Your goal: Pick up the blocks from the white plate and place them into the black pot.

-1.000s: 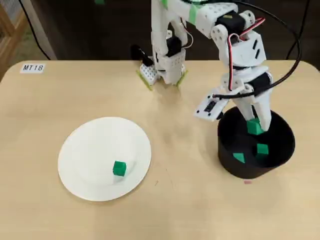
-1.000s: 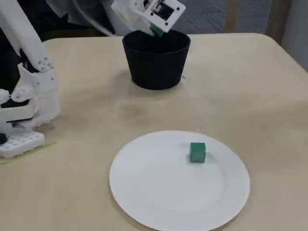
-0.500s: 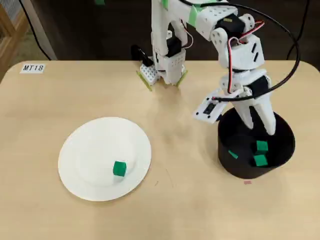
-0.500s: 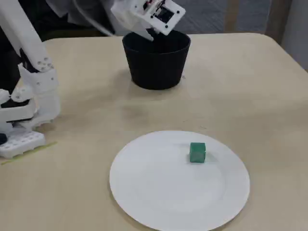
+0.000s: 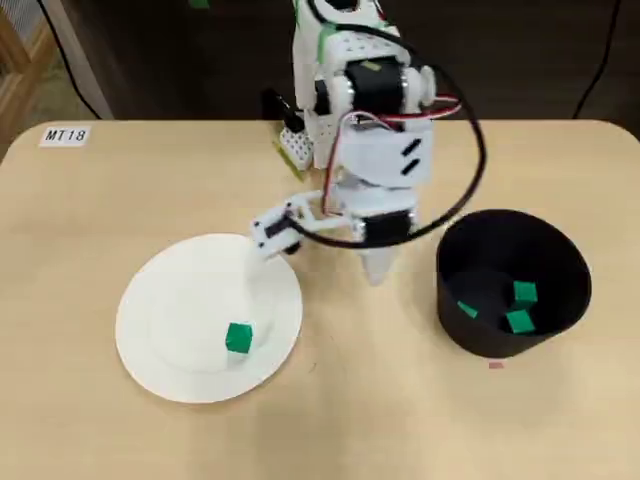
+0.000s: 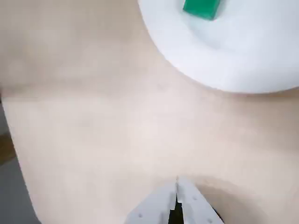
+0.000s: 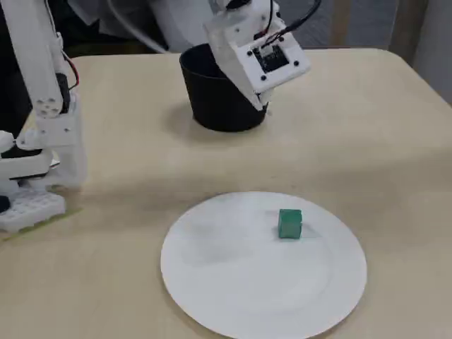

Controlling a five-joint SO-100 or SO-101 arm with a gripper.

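Observation:
One green block (image 5: 238, 337) lies on the white plate (image 5: 170, 300) at the left of the overhead view. Three more green blocks (image 5: 519, 320) rest inside the black pot (image 5: 452, 330) at the right. My gripper (image 5: 378, 266) hangs over bare table between plate and pot, shut and empty. In the wrist view the fingertips (image 6: 177, 187) meet at the bottom edge, with the plate (image 6: 261, 46) and its block (image 6: 201, 8) at the top. The fixed view shows the block (image 7: 289, 223) on the plate (image 7: 233, 282) and the gripper (image 7: 264, 107) in front of the pot (image 7: 212, 106).
The arm's white base (image 5: 325, 140) stands at the table's back edge, seen again at the left of the fixed view (image 7: 35, 176). A label reading MT18 (image 5: 66, 135) sits at the back left corner. A cable (image 5: 470, 170) loops off the arm above the pot.
The gripper let its block fall into the pot, shut, and swung out of the pot leftward to the table between pot and plate. The block on the plate has not moved.

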